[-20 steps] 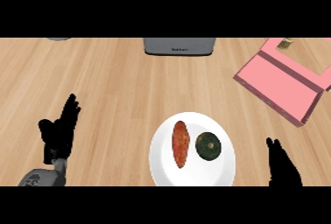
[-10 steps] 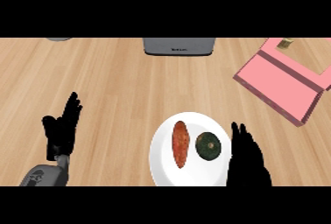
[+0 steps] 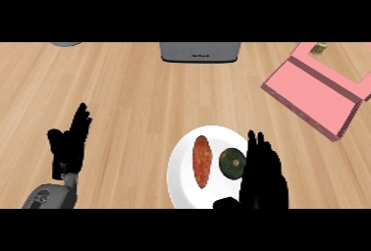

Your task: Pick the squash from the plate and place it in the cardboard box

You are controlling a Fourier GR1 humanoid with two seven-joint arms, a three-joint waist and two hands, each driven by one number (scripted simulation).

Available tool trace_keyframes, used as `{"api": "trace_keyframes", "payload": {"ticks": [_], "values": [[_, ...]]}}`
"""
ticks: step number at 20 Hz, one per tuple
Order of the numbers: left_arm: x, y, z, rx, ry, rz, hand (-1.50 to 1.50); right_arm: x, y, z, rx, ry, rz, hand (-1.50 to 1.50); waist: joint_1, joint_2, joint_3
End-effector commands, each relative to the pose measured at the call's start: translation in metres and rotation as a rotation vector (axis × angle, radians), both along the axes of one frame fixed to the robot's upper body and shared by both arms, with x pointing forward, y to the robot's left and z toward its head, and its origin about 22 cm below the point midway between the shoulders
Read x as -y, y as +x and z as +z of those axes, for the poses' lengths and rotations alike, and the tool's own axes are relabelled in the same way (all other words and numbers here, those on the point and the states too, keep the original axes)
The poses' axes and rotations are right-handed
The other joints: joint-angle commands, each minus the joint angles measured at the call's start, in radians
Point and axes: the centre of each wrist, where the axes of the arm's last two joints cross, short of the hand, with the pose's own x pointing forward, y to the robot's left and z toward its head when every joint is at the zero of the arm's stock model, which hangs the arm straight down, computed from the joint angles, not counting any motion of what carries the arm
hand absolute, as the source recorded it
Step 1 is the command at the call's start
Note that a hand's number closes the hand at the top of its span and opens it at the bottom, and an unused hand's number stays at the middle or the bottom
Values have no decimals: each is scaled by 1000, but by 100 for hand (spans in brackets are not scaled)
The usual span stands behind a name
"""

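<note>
Lying on the right half of the white plate (image 3: 182,171): squash (image 3: 231,163), dark green, round, quantity one; not yet lifted. On the plate's left half: long orange-red vegetable (image 3: 202,161), quantity one, apart from the squash, no part of the task.

Right hand (image 3: 262,174), quantity one: over the plate's right rim, just beside the squash on its right. Fingers straight and close together, pointing away from the robot, nothing in hold. Whether it touches the squash cannot be told. Placement judged as a side approach, ahead of curling round the squash.

Left hand (image 3: 69,144), quantity one: well left of the plate, fingers straight and up, holding nothing; resting, probably to stay clear of the working side.

Pink box (image 3: 310,93), quantity one: beyond the plate and to its right, well apart, appears open. Judged the task's destination; it sits on the working hand's side, which suits the carry.

Grey appliance (image 3: 200,51), quantity one: far beyond the plate, at the back of the wooden counter (image 3: 130,98).
</note>
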Motion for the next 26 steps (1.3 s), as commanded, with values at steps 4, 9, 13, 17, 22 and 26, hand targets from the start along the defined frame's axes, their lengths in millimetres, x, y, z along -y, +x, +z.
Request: {"api": "trace_keyframes", "payload": {"ticks": [4,9,13,17,22,26], "values": [[1,-8,-3,1,-2,-4,0,-7,15,1,-116,-15,-192,-150,1,-3,0],[10,-14,-18,-8,-18,2,0,-3,23,-3,-131,0,-219,-150,-4,-1,0],[4,2,0,4,-9,-18,0,2,41,-1,-147,-7,-233,-150,-5,0,0],[-9,-1,-2,-12,-10,-17,0,-2,42,-15,-190,-51,-234,-150,-5,0,0],[7,-4,-5,3,-1,18,0,3,44,-15,-216,-40,-248,-150,-10,-2,1],[-7,-5,6,7,-14,3,0,-4,49,-45,-231,-51,-249,-150,1,-2,1]]}}
